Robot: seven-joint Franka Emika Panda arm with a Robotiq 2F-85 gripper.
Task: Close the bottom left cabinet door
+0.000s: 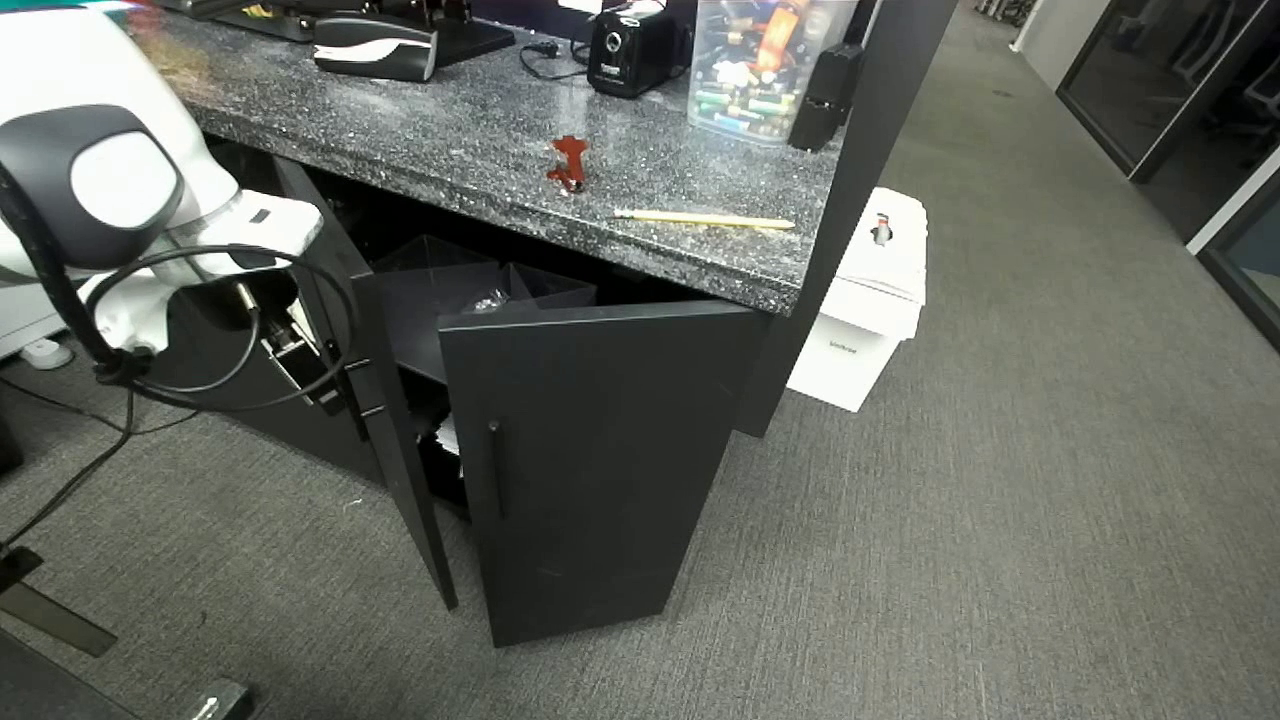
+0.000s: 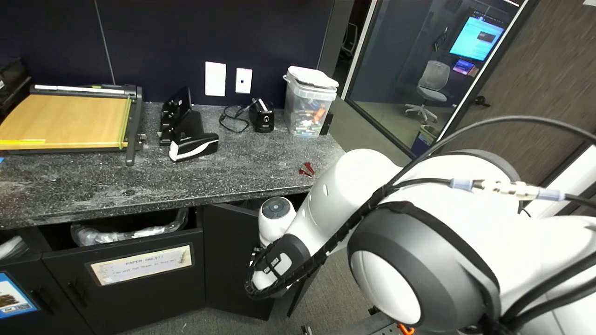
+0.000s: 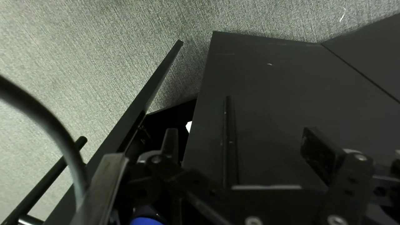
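The bottom left cabinet door (image 1: 400,470) is a tall matte black panel that stands ajar, seen nearly edge-on in an exterior view. It also shows in an exterior view (image 2: 228,260), partly behind my arm, and its outer face fills the middle of the wrist view (image 3: 275,93). Its dark vertical handle (image 3: 229,118) shows between my fingers. My gripper (image 3: 239,137) is open, with its fingers wide apart in front of the door's outer side. In an exterior view the gripper (image 1: 325,395) is beside the handle; contact cannot be told.
The matching right door (image 1: 600,450) stands open beside it; its edge (image 3: 150,84) and handle show in the wrist view. The granite counter (image 1: 450,150) overhangs the cabinet. A labelled black front (image 2: 139,288) adjoins the left door. A white bin (image 1: 850,340) stands beyond the end panel.
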